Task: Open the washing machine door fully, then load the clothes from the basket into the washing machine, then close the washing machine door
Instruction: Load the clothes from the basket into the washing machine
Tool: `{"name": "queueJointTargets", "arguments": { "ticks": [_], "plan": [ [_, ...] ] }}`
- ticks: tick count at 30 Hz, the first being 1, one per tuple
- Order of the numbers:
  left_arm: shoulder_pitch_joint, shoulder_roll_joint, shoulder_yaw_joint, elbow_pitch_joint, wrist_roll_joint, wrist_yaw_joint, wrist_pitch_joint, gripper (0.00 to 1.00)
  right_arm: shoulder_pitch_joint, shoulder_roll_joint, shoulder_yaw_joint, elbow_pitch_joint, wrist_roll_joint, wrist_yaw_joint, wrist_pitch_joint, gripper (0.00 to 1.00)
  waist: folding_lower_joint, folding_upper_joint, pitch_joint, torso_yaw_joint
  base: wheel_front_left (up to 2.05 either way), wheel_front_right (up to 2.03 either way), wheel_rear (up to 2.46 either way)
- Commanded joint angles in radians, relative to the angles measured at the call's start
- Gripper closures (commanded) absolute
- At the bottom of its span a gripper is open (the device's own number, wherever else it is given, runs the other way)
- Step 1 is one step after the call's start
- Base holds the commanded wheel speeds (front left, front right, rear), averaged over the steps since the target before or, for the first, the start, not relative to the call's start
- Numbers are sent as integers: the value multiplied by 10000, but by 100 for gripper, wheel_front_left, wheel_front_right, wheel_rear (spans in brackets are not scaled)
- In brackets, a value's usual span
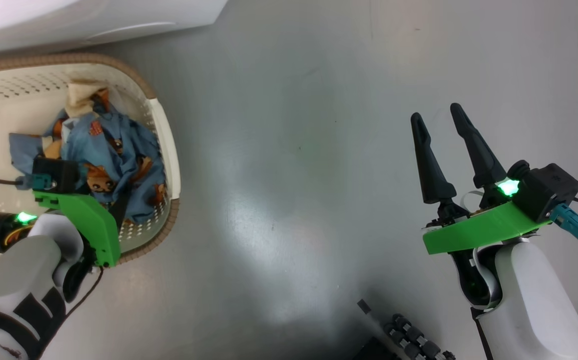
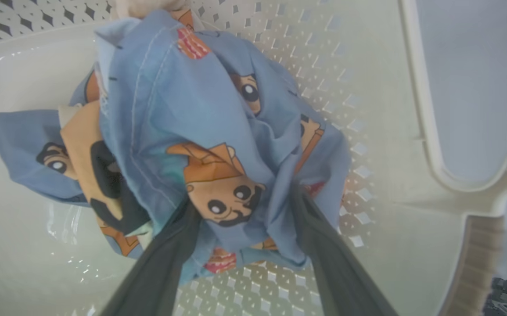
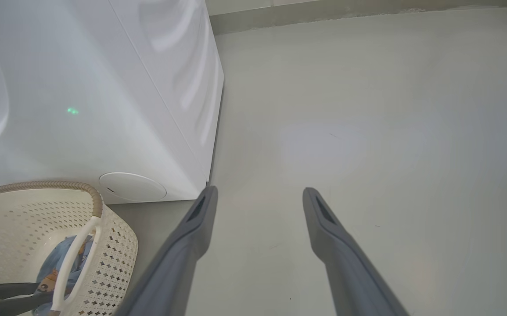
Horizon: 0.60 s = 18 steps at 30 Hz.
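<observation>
In the basket [image 1: 168,150], on the floor [image 1: 294,150] just in front of the washer [image 1: 68,20]: one crumpled heap of clothes [image 1: 113,150], blue with orange-brown cartoon figures, a scrap of cream cloth at the far end. Bunched toward the wall on the handle side, with bare cream bottom on the other side.

Reaching down into the basket from above, the left gripper [image 2: 244,210], fingers [image 2: 328,250] spread wide and sunk into the heap. Between them, a thick fold of blue cloth with a cartoon face, touching both fingers and lying under their tips, not squeezed. Released, then: astride the cloth rather than clamped on it.

Off to the other side, the right gripper [image 1: 436,112]: likewise spread open, holding nothing, above bare floor, well apart from basket and clothes. From its wrist view, the washer's white corner and a round flap [image 3: 132,186] low on its front, near the basket's brown rim.
</observation>
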Motion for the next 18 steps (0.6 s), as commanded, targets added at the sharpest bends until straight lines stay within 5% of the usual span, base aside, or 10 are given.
{"name": "queueJointTargets", "arguments": {
  "ticks": [1, 4, 5, 7, 18],
  "plan": [
    [-74, 345, 60, 42, -101, -13, 14, 0, 126, 37, 241, -233, 36, 16, -74, 0, 0, 0, 41, -51, 0, 0, 0],
    [-213, 371, -302, 150, -312, -13, 91, 5, 133, 37, 267, -286, 27, 16, -74, 0, 0, 0, 58, -103, 0, 0, 0],
    [-248, 376, -388, 173, -380, -13, 87, 55, 147, 38, 265, -309, 21, 16, -74, 0, 0, 0, 54, -112, 0, 0, 0],
    [-293, 363, -525, 219, -522, -13, 74, 100, 191, 38, 248, -342, -4, 16, -74, 0, 0, 0, 14, -111, 0, 0, 0],
    [-60, 64, -806, 396, -1405, -13, -682, 100, 334, 39, 63, -258, -184, 16, -74, 0, 0, 0, -797, 279, 0, 0, 0]
  ]
}}
